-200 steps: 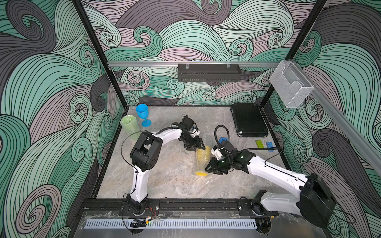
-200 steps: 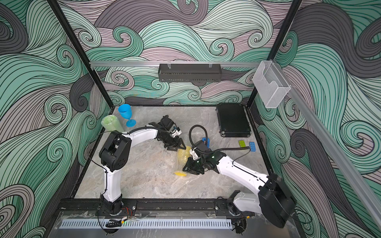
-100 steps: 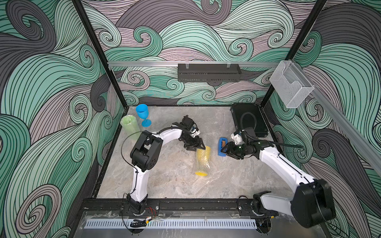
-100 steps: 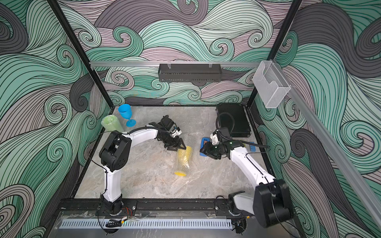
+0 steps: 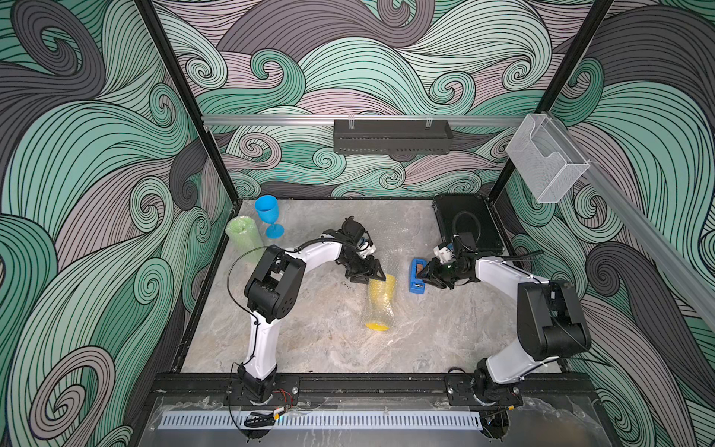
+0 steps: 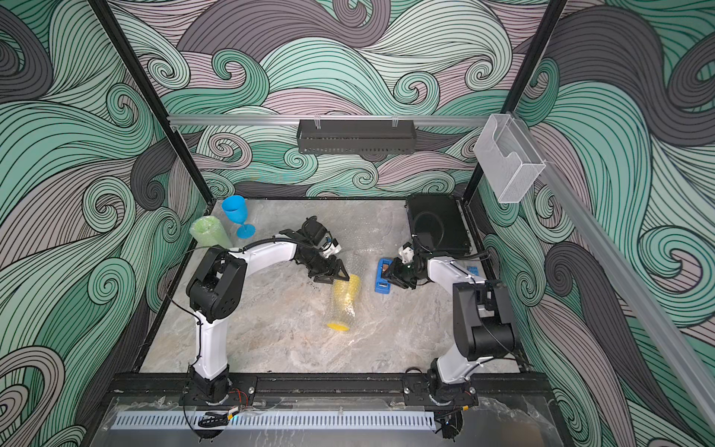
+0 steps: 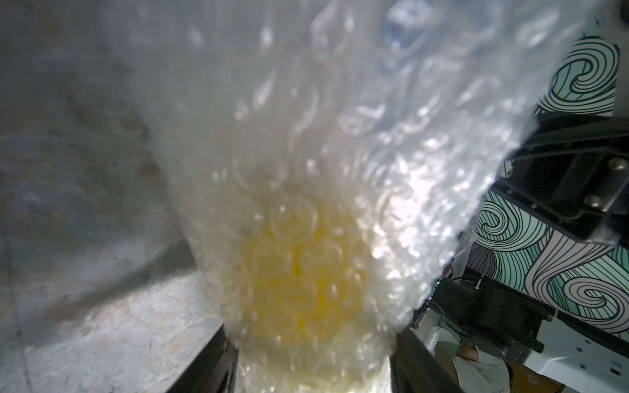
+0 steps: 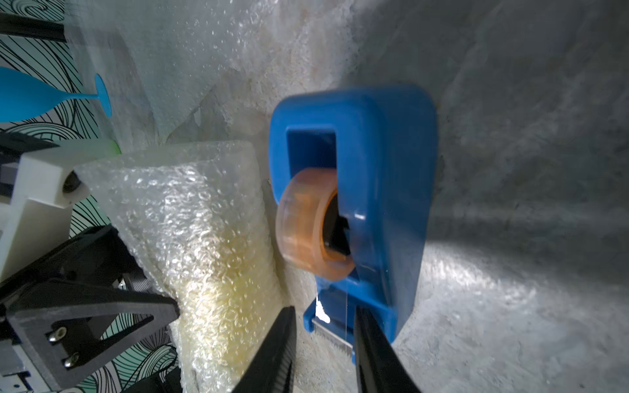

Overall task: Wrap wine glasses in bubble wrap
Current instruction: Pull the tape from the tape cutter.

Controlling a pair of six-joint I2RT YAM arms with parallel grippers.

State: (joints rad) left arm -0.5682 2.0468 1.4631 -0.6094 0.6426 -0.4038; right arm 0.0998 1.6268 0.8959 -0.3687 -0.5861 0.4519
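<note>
Left gripper (image 5: 376, 277) clamped on bubble wrap (image 7: 340, 119) round lying yellow goblet (image 5: 377, 326). Right gripper (image 8: 323, 320) straddling tape dispenser (image 8: 384, 170) cutter; grip: cannot tell.

We read this as a robotics lab cell, black frame posts (image 5: 185, 100) boxing it in, wave-printed wall panels (image 5: 387, 58), left arm (image 5: 271, 286) and right arm (image 5: 549, 321) bolted to a black base rail (image 5: 367, 387) before a marble-look worktop (image 5: 329, 348), a clear bin (image 5: 545, 158) on the wall.

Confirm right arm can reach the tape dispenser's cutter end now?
Likely yes: the right gripper sits at the cutter end of the tape dispenser, jaws open either side; the wrapped yellow goblet lies beside, not between.
</note>
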